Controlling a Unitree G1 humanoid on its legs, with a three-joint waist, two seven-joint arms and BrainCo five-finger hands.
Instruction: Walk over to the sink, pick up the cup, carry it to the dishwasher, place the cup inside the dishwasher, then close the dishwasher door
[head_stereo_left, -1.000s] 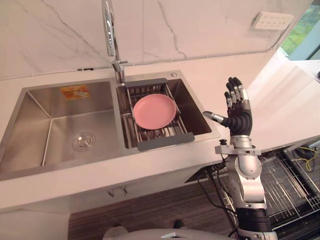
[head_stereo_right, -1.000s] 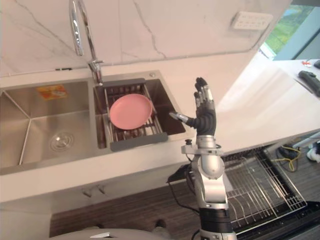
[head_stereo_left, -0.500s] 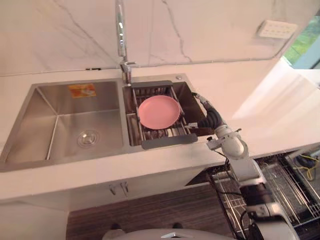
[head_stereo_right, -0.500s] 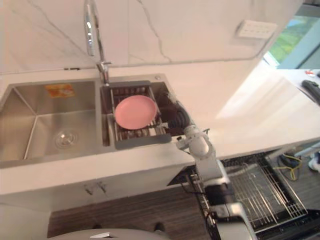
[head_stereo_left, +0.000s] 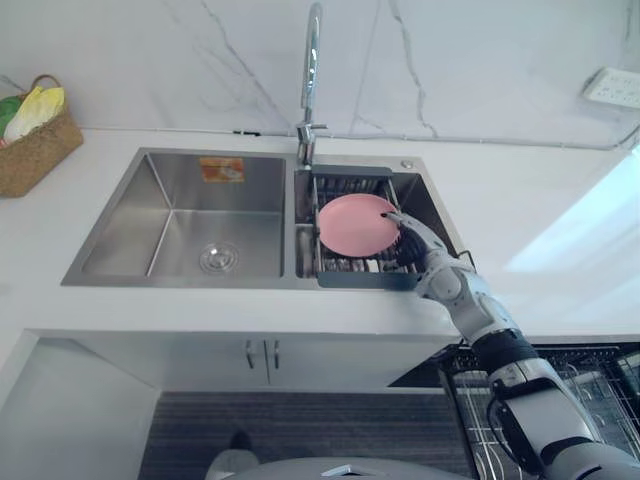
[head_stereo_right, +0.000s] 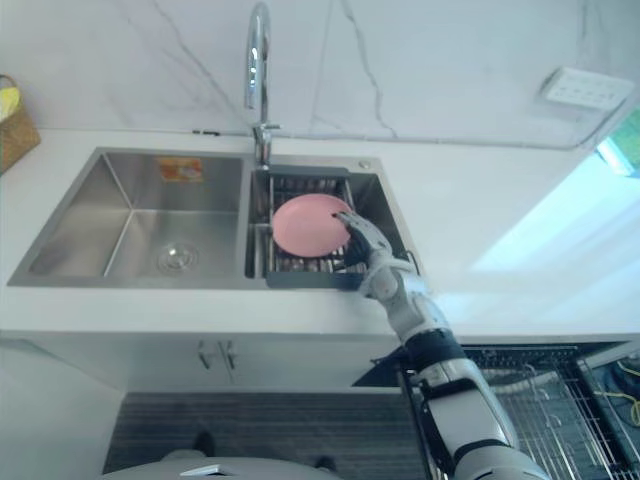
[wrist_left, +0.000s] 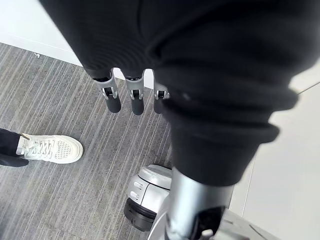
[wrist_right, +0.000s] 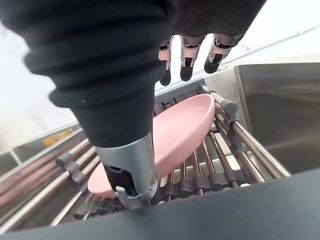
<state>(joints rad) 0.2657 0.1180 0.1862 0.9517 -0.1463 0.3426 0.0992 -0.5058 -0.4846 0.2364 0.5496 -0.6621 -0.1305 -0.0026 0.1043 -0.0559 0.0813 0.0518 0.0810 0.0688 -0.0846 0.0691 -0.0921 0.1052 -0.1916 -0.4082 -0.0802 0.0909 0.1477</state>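
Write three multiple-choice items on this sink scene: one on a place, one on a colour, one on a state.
1. Where is the plate?
A. on the counter
B. on the rack in the right basin of the sink
C. in the left basin

2. What colour is the plate?
A. blue
B. white
C. pink

3. How is the right hand?
A. open
B. shut on the faucet
C. shut on a basket handle

Answers:
1 B: the plate lies on the rack's bars in the right basin.
2 C: it shows pink in every view of it.
3 A: its fingers reach uncurled over the plate and hold nothing.
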